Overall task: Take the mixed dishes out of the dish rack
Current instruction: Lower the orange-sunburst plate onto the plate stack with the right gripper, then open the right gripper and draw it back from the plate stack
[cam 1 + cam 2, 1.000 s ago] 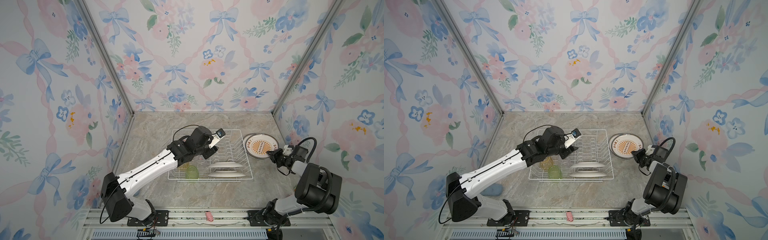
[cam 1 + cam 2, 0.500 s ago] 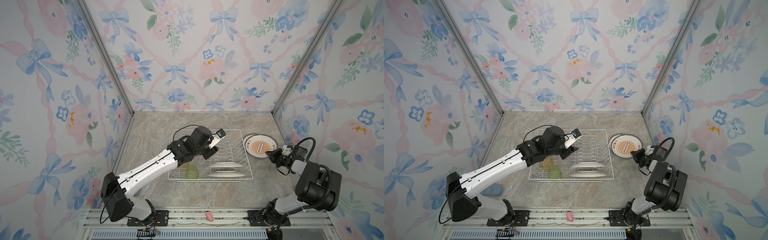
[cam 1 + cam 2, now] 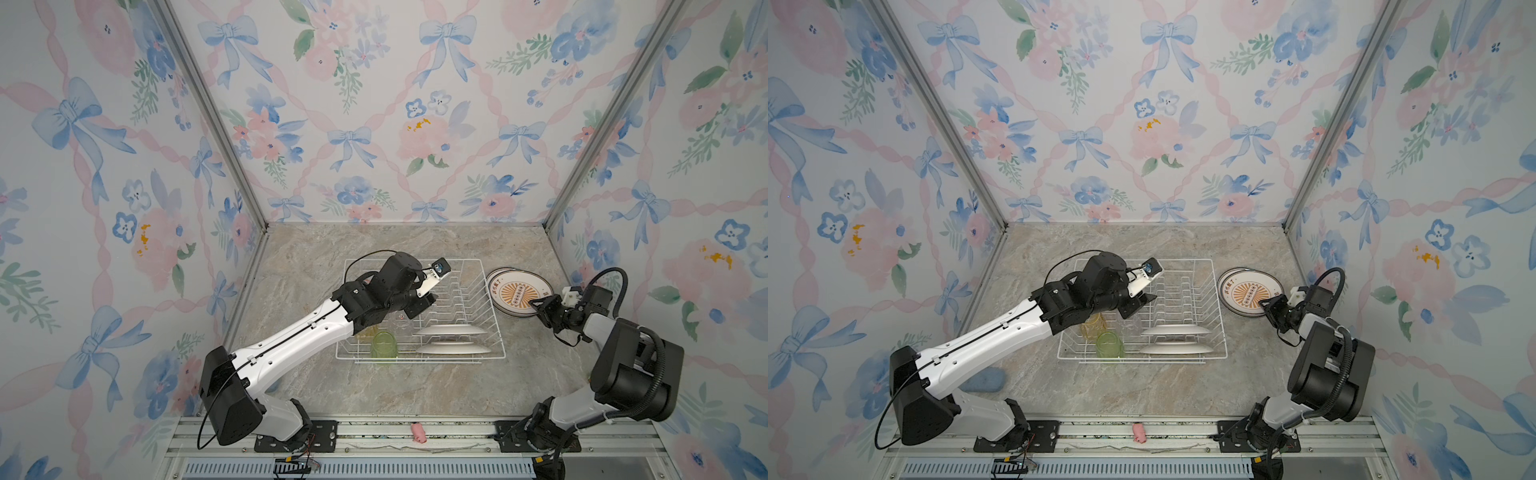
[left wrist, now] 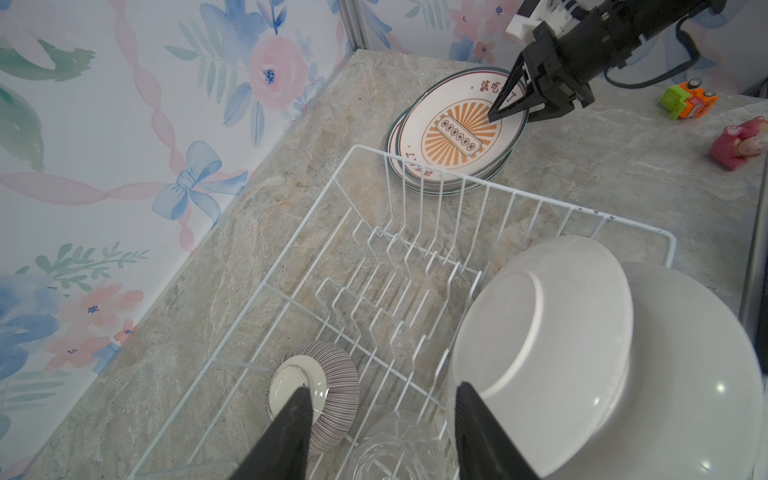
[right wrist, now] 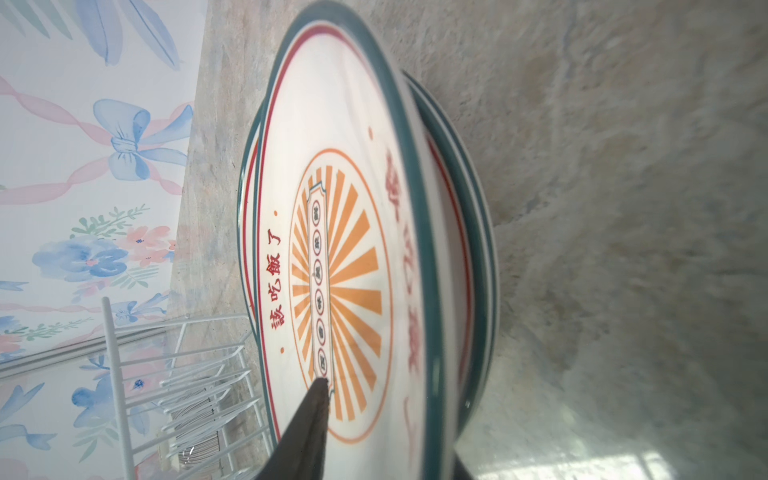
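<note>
Left wrist view: white wire rack [image 4: 540, 200] with two glossy white plates [image 4: 540, 353] leaning in its prongs. Just outside it sits a stack of green-rimmed plates [image 4: 457, 137], and the right claw [image 4: 509, 106] is loosely parted around the top rim. I'd back it straight out, no dragging. Smaller stuff: an upturned ribbed bowl [image 4: 340, 374], then a clear tumbler [image 4: 395, 449], with the left claw [image 4: 384, 388] half-spread and empty above both. Centre on one before closing; smooth glass looks slippery.

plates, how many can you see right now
5. Two plates stand on edge in the dish rack, front right corner; a stack of three lies on the table right of it. Lower ones barely show.
</note>
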### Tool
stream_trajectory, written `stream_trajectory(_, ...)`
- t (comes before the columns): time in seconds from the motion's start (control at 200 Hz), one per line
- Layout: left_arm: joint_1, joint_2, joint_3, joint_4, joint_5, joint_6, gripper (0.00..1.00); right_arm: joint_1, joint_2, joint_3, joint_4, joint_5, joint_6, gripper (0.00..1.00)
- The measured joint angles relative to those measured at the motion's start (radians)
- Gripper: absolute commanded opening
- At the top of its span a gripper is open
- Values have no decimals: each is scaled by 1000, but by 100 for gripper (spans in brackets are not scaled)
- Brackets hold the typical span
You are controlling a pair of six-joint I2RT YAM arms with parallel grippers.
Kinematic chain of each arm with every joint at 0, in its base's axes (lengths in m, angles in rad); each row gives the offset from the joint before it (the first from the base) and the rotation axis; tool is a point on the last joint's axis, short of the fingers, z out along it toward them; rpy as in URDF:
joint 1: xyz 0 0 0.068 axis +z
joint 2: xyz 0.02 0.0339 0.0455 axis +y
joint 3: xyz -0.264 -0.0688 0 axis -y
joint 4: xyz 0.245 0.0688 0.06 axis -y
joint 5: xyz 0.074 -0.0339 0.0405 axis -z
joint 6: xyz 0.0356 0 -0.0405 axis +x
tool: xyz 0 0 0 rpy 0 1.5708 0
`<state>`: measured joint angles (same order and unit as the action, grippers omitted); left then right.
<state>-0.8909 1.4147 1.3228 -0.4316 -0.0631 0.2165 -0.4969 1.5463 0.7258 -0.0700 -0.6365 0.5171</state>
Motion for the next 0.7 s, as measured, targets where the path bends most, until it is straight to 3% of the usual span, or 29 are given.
stream_trajectory(0.7, 0, 0, -3, 0, 0, 11, 55, 14, -80, 26, -169, 115, -106, 49)
